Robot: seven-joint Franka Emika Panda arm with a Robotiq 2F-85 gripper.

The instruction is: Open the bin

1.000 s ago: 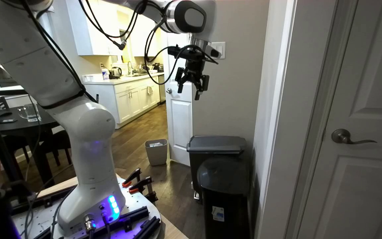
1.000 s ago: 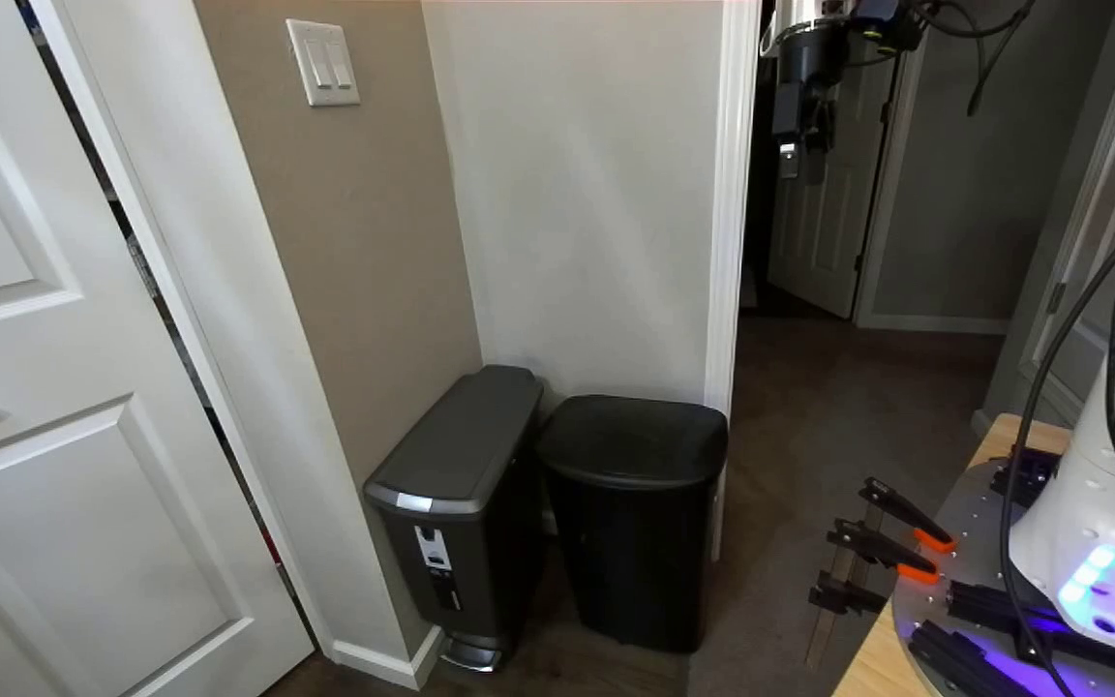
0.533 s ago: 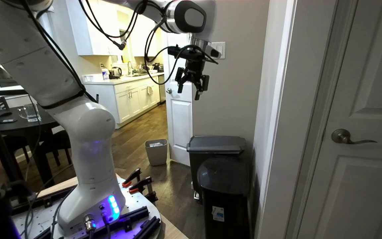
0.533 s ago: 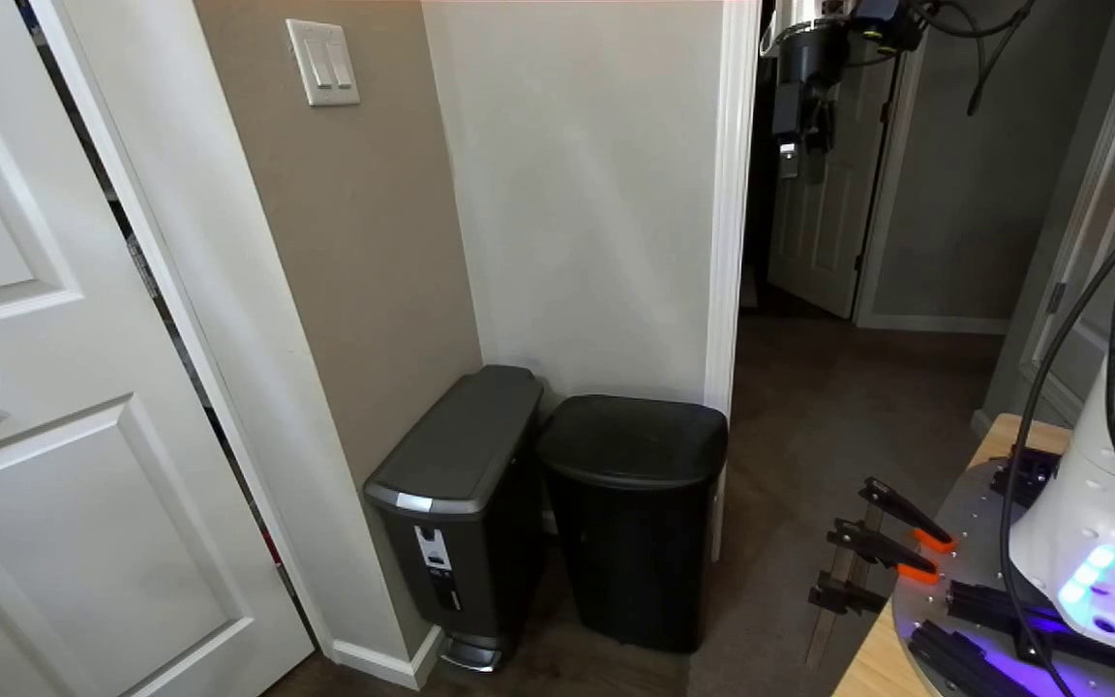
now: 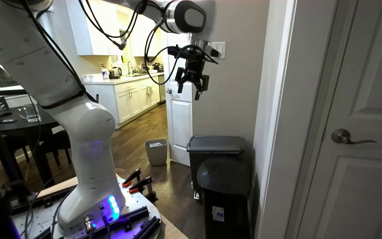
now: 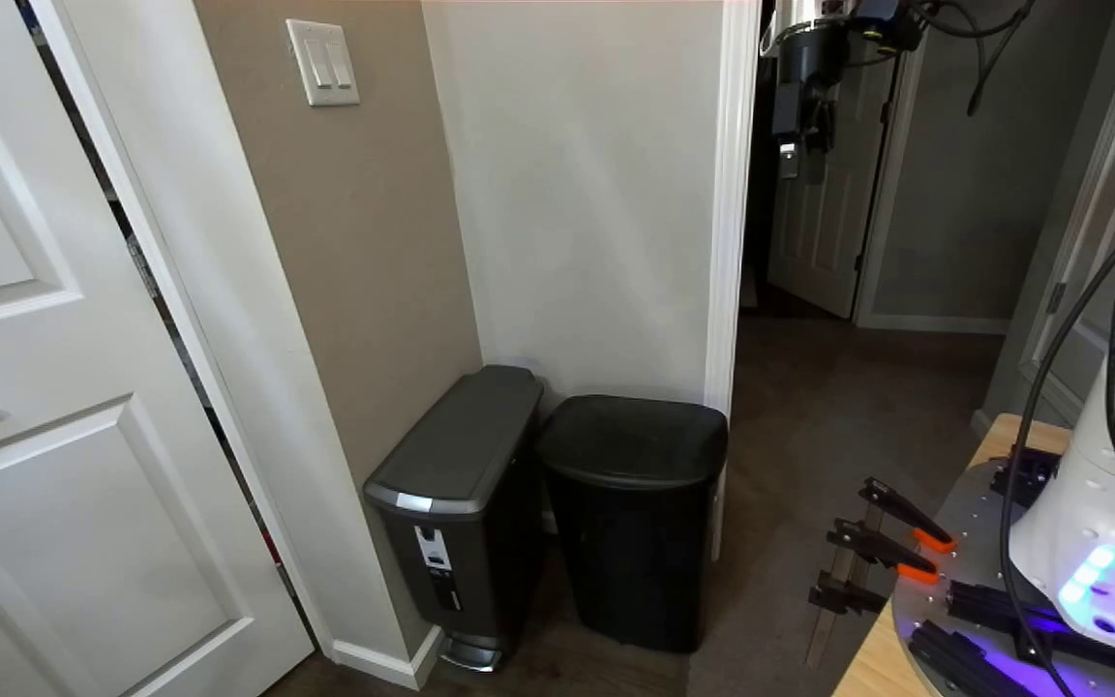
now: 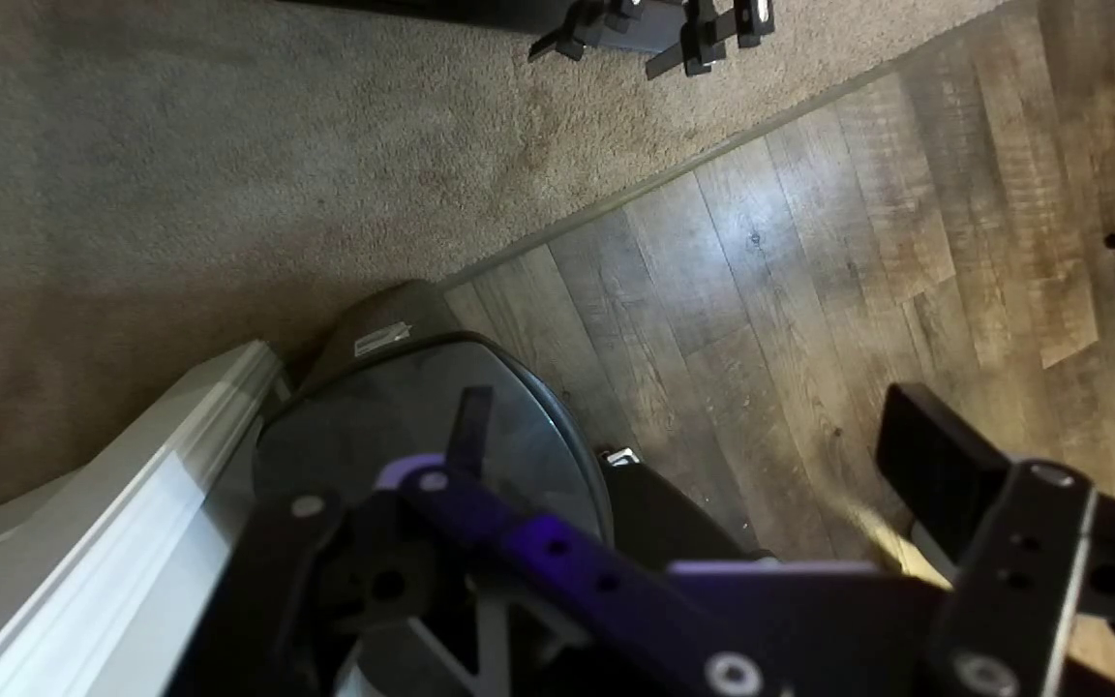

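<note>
bin [image 5: 212, 147] partly behind nearer bin [image 5: 224, 199]

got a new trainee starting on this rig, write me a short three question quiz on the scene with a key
1. True or false: the grey-lidded bin has its lid down.

2. Multiple choice: in an exterior view, which of these shows a silver foot pedal at its base?
a) the black-lidded bin
b) the grey-lidded bin
c) the small grey wastebasket

3. Fill in the blank: the end effector hangs in the air with its jaws ____.

Key:
1. True
2. b
3. open
</note>
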